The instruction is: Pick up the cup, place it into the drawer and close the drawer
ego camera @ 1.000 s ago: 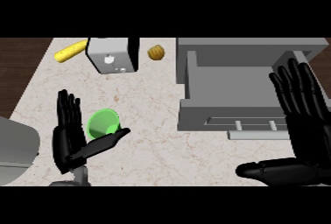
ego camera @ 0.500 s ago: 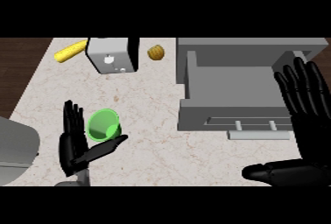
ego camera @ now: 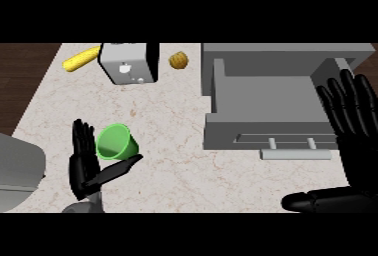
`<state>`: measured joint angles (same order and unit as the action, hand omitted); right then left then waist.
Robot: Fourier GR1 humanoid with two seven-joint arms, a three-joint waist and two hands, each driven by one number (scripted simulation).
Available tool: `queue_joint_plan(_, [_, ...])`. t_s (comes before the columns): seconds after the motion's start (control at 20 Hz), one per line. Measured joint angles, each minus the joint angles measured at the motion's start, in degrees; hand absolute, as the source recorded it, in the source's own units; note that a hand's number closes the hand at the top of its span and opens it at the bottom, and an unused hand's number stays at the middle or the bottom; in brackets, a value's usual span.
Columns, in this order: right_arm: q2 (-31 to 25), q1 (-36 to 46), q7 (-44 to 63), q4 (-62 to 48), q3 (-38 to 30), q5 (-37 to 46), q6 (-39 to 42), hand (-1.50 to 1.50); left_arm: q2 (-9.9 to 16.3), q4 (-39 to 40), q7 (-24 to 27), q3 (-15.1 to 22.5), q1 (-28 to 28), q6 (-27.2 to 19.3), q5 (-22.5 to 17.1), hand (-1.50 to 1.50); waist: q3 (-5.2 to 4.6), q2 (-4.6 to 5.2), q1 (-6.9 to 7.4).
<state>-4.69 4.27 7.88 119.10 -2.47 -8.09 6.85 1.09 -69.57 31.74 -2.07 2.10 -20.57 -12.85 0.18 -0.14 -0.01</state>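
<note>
One green cup (ego camera: 117, 142) sits on the counter (ego camera: 170, 125) at lower left, tipped so its open mouth faces up and left, well apart from the drawer. One left robot hand (ego camera: 87, 167) is right at the cup: straight fingers stand along its left side and the thumb reaches under its lower right edge, so the cup lies in the gap between them; whether they touch it, cannot tell. The hand is spread wide, not curled round anything. One right robot hand (ego camera: 353, 125) shows at the right edge, fingers straight and pointing up over the drawer's right side, thumb stretched out low at bottom right, holding nothing. One grey drawer (ego camera: 266, 102) is pulled open, with one pale bar handle (ego camera: 295, 154) on its front. One toaster (ego camera: 129, 62) stands at the top, one yellow corn cob (ego camera: 81, 58) left of it, one brown nut-like item (ego camera: 178, 60) right of it. One grey rounded object (ego camera: 18, 162) at the left edge. No readable writing or brand anywhere.
</note>
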Motion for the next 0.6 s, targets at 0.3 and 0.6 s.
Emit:
queue_joint_plan(0.3, [0.16,0.46,1.49,1.06,0.67,0.29,-0.19,-1.5,0.05,9.61,5.89,-3.01,2.73,2.44,-1.8,-1.5,-0.15,0.11,-0.08])
queue_joint_plan(0.6, [0.34,-0.28,0.53,0.68,0.58,0.35,0.45,-1.5,1.01,14.44,8.29,-4.85,3.12,5.21,-2.62,-1.5,-0.17,0.14,-0.06])
